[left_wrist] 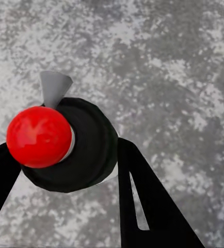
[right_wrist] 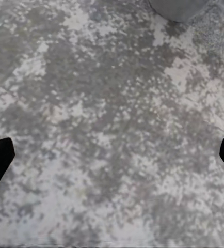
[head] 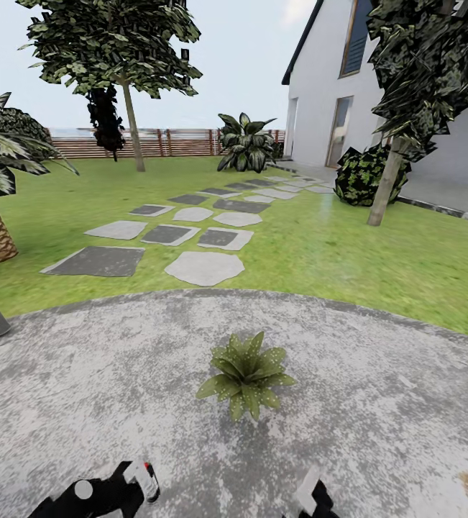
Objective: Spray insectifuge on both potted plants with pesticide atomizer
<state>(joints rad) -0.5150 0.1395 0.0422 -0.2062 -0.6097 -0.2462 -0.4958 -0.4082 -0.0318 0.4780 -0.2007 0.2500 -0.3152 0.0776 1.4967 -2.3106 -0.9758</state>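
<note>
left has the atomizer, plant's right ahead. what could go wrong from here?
1. The pesticide atomizer sits between the left gripper's fingers with its grey nozzle aimed at the paving, so a spray now would likely miss.
2. The potted plant stands ahead with white specks already on its leaves; coverage may look done while patches are missed.
3. Just one potted plant shows fully here; the second could be forgotten.

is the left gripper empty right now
No, the left gripper is shut on the pesticide atomizer, its red top between the black fingers.

Mottled paving (right_wrist: 112, 129) — pincer (right_wrist: 112, 157) tips wide apart (edges).
</note>
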